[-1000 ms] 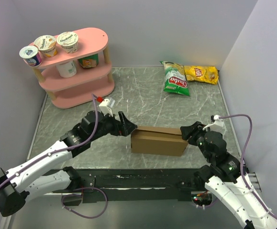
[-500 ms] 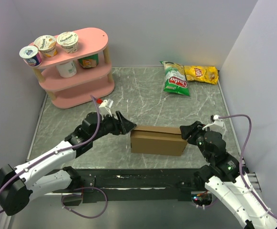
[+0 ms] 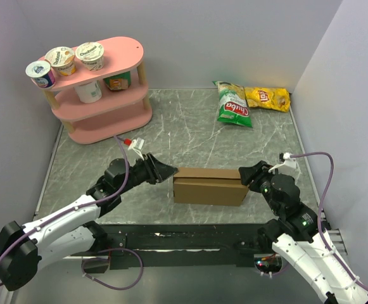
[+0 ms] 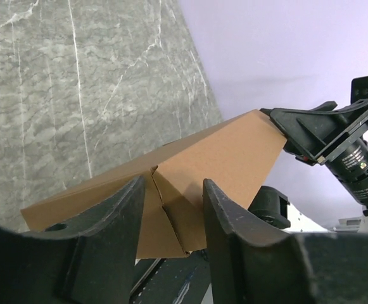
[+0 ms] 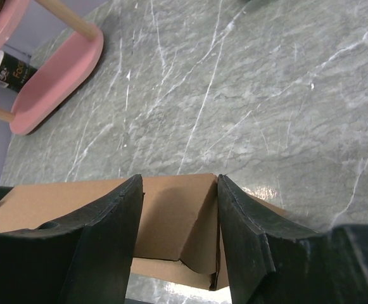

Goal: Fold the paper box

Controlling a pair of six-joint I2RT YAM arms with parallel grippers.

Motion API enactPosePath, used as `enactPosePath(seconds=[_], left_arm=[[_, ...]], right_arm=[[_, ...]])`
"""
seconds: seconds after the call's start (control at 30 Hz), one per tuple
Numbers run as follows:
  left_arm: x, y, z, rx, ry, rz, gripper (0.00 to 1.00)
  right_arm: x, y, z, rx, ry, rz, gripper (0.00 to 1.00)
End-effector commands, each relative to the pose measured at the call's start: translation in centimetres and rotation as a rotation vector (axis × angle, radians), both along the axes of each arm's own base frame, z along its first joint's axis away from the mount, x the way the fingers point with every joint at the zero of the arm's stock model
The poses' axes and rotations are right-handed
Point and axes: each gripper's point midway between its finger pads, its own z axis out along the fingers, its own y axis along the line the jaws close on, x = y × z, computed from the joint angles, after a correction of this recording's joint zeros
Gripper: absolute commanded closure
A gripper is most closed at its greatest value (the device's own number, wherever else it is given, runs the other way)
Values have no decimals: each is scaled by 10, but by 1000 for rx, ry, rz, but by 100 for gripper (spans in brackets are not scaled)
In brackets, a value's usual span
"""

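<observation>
1. While the paper box (image 3: 209,185) lies between both arms, the left pincer (image 3: 166,170) sits at the box's left end. Its fingers are apart and clamp nothing that I can see, and the folded end flaps show through the gap.
2. The right pincer (image 3: 244,176) sits at the box's right end, fingers likewise apart, cardboard between them; they seem to hold it.
3. The box is held up above the worktop (image 3: 190,126) with its long axis left to right, so each arm is nearest its own end, probably for pressing the ends in.
4. Behind the box, well apart, are two chip bags (image 3: 234,104) to the right and a pink shelf (image 3: 101,111) to the left. Nothing blocks either pincer.
</observation>
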Motion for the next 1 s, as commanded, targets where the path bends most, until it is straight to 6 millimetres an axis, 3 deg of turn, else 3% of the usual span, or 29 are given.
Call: enactPosePath(seconds=[0.0,0.27,0.4,0.47,0.73,0.97], left_arm=[[-18,8,-55,115,127,-34,55],[-21,10,-70,156,146,-42,61],[-21,18,-82,209,150,-23,62],[-21,21,-87,234,158,-14,63],[-17,30,-94,327,126,-1,66],[-16,30,-93,354,81,-23,67]], right_arm=[[-25,-8,-62,-126,215,39,44],[-25,-6,-66,-128,223,49,44],[-26,-5,-61,-125,216,58,27],[-28,-6,-54,-123,209,63,20],[-28,-1,-16,-81,148,89,10],[-24,-5,13,-121,114,83,7]])
